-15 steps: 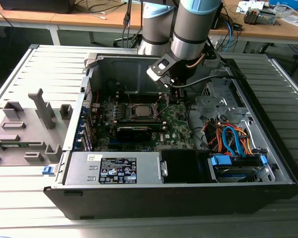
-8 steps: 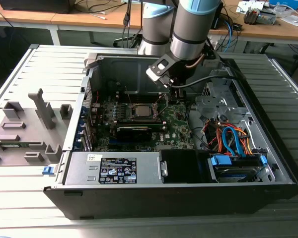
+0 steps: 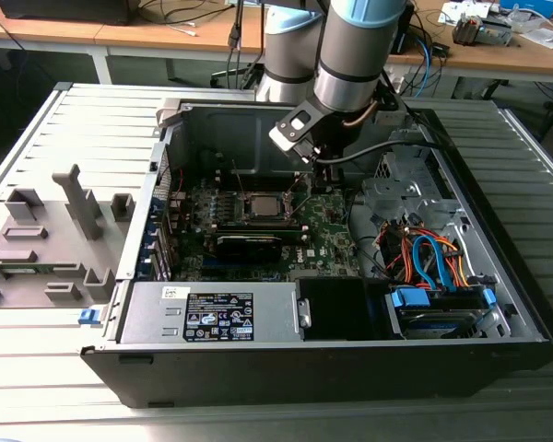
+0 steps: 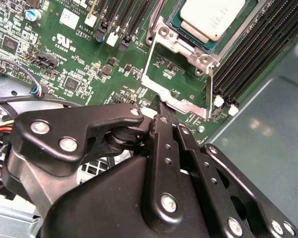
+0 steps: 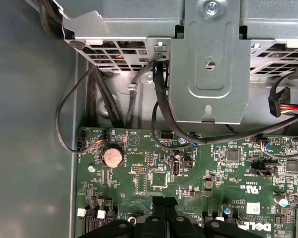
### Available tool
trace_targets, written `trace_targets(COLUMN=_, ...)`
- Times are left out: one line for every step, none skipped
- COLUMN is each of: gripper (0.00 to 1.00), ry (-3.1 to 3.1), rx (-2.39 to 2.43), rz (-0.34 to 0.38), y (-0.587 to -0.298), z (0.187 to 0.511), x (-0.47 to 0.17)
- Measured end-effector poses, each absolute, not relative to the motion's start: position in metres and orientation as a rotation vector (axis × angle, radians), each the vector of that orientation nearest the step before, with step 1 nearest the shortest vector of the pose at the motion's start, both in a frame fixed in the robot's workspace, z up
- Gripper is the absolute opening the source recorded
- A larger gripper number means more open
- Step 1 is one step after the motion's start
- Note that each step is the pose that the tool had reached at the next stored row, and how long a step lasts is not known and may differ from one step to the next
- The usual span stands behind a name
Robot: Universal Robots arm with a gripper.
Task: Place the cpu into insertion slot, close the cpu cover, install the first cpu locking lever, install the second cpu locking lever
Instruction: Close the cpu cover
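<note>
The cpu [image 4: 211, 17] lies flat in its socket on the green motherboard [image 4: 79, 54], its silver top showing; in the exterior view the cpu [image 3: 263, 204] sits mid-board. The cpu cover [image 4: 176, 101], a silver frame with a square opening, is swung open away from the chip. My gripper [image 4: 163, 113] is shut, its black fingertips right at the cover's free edge; I cannot tell whether they touch it. The exterior view shows the gripper [image 3: 315, 184] hanging inside the case, to that view's right of the socket. A thin locking lever [image 4: 156, 17] stands up beside the socket.
Black memory slots [image 4: 258, 49] flank the socket. A long black card [image 3: 249, 244] lies in front of it. The power supply [image 3: 207, 313] and a drive bay with coloured cables [image 3: 433, 267] fill the case front. A metal bracket [image 5: 208, 64] and black cables [image 5: 161, 114] sit beyond the board.
</note>
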State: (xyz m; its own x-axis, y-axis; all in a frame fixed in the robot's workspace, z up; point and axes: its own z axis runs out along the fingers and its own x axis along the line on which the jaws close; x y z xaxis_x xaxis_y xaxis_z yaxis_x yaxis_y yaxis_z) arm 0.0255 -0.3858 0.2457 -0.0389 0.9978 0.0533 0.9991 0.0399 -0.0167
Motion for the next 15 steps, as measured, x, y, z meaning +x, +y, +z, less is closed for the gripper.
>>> trace_targets(gripper=0.11, ry=-2.229, rx=-2.142, rz=-0.039, y=-0.3858, z=0.2455, x=0.0252)
trace_targets(gripper=0.11, ry=-2.229, rx=-2.142, rz=-0.039, y=-0.3858, z=0.2455, x=0.0251)
trace_targets(gripper=0.11, ry=-2.229, rx=-2.142, rz=-0.039, y=-0.3858, z=0.2454, x=0.025)
trace_targets(gripper=0.11, ry=-2.229, rx=-2.142, rz=-0.039, y=-0.3858, z=0.2453, x=0.0248)
trace_targets(gripper=0.11, ry=-2.229, rx=-2.142, rz=-0.038, y=-0.3858, z=0.2452, x=0.0247)
trace_targets(gripper=0.11, ry=-2.228, rx=-2.143, rz=-0.039, y=-0.3858, z=0.2452, x=0.0244)
trace_targets(gripper=0.11, ry=-2.229, rx=-2.142, rz=-0.039, y=-0.3858, z=0.2451, x=0.0243)
trace_targets(gripper=0.11, ry=-2.229, rx=-2.142, rz=-0.038, y=-0.3858, z=0.245, x=0.0241)
trace_targets(gripper=0.11, ry=-2.229, rx=-2.142, rz=-0.039, y=-0.3858, z=0.2449, x=0.0239)
trace_targets(gripper=0.11, ry=-2.229, rx=-2.142, rz=-0.038, y=-0.3858, z=0.2448, x=0.0237)
trace_targets(gripper=0.11, ry=-2.229, rx=-2.142, rz=-0.039, y=-0.3858, z=0.2447, x=0.0237)
trace_targets(gripper=0.11, ry=-2.229, rx=-2.142, rz=-0.039, y=-0.3858, z=0.2447, x=0.0235)
trace_targets(gripper=0.11, ry=-2.229, rx=-2.142, rz=-0.039, y=-0.3858, z=0.2446, x=0.0234)
trace_targets(gripper=0.11, ry=-2.229, rx=-2.142, rz=-0.039, y=-0.3858, z=0.2445, x=0.0233)
trace_targets(gripper=0.11, ry=-2.229, rx=-2.142, rz=-0.039, y=-0.3858, z=0.2444, x=0.0232)
